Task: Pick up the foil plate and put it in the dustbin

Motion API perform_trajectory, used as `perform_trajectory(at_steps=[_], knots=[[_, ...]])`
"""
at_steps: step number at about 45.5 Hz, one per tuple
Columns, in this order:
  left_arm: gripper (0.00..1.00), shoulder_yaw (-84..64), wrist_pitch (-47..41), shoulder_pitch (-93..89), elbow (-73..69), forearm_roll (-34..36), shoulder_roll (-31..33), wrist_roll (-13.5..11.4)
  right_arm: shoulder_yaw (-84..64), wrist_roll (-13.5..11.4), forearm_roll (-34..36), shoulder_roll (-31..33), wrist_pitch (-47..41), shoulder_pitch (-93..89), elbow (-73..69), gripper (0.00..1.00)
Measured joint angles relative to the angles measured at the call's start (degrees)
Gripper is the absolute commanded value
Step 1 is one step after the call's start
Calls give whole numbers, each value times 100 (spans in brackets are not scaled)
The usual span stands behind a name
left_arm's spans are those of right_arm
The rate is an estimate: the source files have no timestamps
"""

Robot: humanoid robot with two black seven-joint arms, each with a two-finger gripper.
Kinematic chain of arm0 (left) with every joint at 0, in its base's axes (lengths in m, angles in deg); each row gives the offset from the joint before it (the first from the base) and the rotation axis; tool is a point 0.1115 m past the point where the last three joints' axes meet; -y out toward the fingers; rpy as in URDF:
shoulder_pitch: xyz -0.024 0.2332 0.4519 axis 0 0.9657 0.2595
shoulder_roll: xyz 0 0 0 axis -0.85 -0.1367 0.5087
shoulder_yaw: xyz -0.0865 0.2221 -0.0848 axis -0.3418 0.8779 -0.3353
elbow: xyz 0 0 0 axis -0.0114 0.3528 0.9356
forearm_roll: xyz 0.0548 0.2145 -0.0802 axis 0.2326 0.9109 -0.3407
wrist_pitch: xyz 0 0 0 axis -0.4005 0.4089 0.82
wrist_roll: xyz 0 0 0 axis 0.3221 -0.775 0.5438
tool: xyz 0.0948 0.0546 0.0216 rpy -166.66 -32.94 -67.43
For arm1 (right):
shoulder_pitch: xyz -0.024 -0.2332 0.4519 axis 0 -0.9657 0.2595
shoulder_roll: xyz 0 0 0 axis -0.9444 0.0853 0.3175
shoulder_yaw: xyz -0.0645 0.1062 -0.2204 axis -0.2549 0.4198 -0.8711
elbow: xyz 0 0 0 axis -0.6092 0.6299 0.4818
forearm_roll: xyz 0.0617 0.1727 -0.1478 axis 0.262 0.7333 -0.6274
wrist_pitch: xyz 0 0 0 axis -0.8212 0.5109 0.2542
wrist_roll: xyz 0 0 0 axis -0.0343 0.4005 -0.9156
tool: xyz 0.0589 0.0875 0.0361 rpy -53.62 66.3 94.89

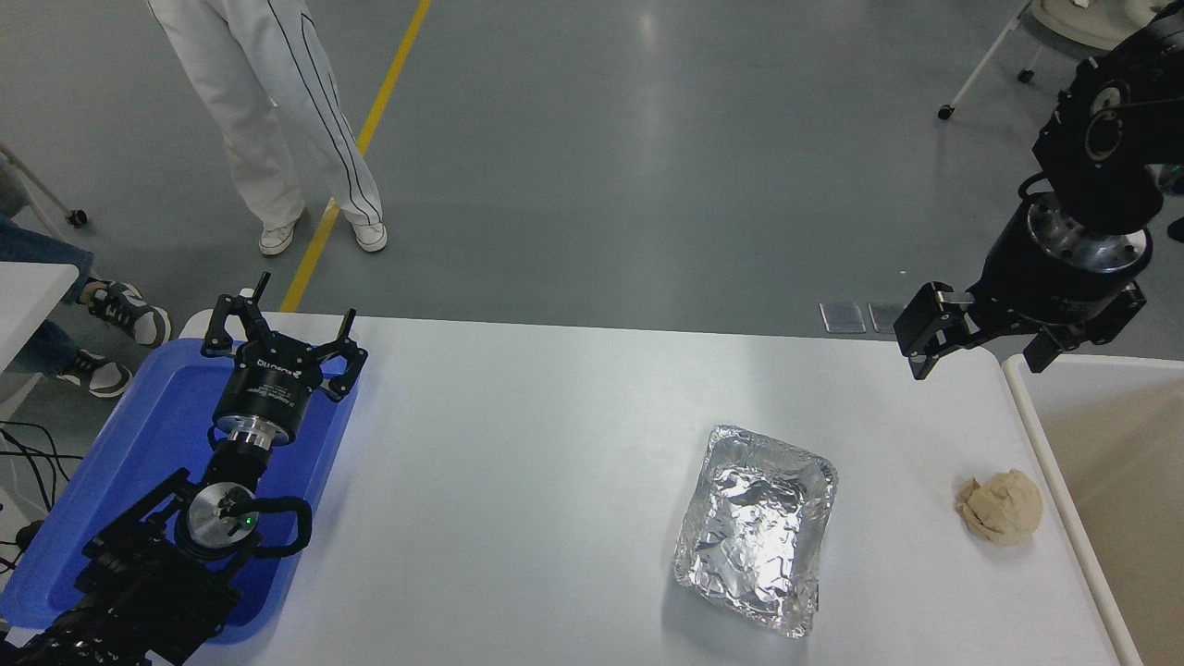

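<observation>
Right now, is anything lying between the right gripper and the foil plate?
No. In the head view only bare white table separates the right gripper from the foil plate; the paper ball sits off to the side.

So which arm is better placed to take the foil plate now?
The right. The right gripper hangs open on the foil plate's side, beside the dustbin. The left gripper sits far across the table over the blue tray.
</observation>
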Motion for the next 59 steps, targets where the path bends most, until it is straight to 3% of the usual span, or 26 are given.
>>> perform_trajectory(at_steps=[18,30,38,59], knots=[[100,0,0,-7,0,0,0,0,155,0,123,140,96,-469,12,98],[100,2,0,-7,0,3,0,0,222,-4,504,174,925,-976,14,90],[100,2,0,-7,0,2,0,1,256,-5,589,152,1639,-1378,7,96],[100,8,0,-9,0,8,0,6,644,0,669,-226,2852,-2575,122,96]])
